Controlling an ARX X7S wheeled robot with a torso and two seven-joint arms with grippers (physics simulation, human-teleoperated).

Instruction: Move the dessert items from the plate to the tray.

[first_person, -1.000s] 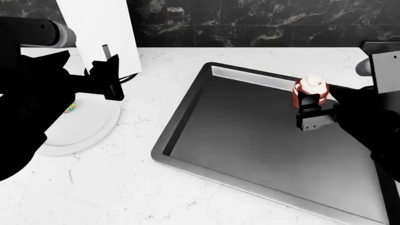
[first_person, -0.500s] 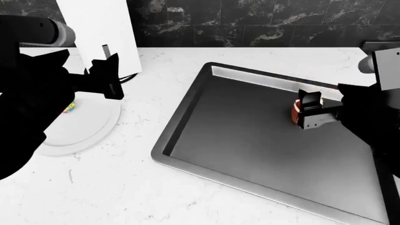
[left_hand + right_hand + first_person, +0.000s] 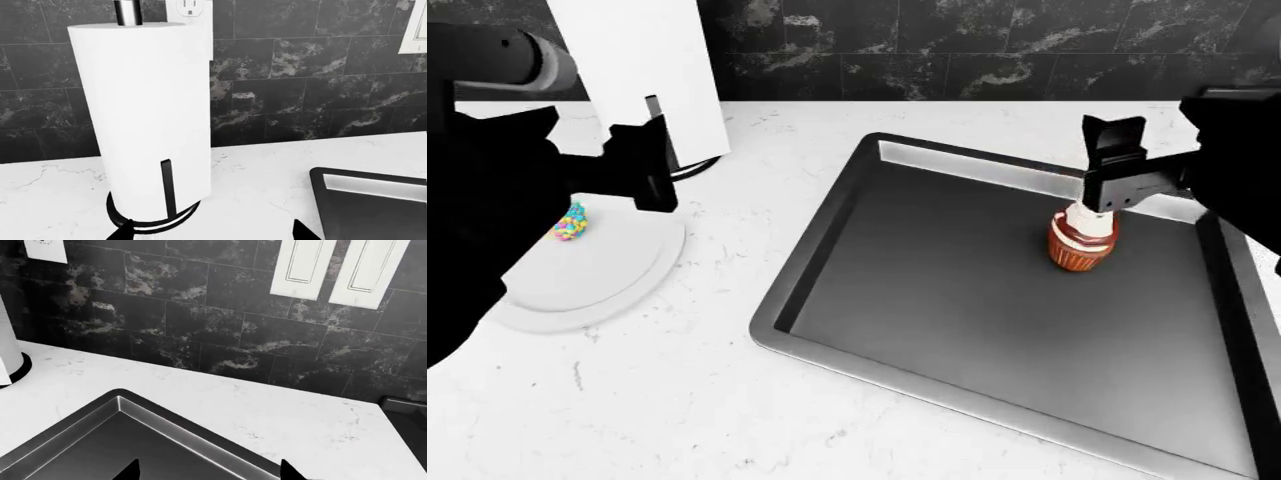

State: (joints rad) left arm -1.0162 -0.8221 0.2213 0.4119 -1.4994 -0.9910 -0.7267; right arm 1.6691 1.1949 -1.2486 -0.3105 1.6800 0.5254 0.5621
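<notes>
cupcake (image 3: 1081, 244) sat upright in the tray (image 3: 827, 262); our right gripper (image 3: 1110, 165) hung spread and empty above it. speckled sweet (image 3: 570, 224) lay on the plate (image 3: 587, 283), left gripper (image 3: 647, 165) also spread, empty.

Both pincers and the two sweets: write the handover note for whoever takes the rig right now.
Right pincer: open and empty, raised above the cupcake.
Left pincer: open and empty, raised near the paper towel roll, above the plate.
Done: the cupcake stands upright in the tray, toward its far right part.
Left: the speckled egg sweet is on the plate, beside the left arm. Pick it up, likely with the left pincer, and set it in the tray.
</notes>
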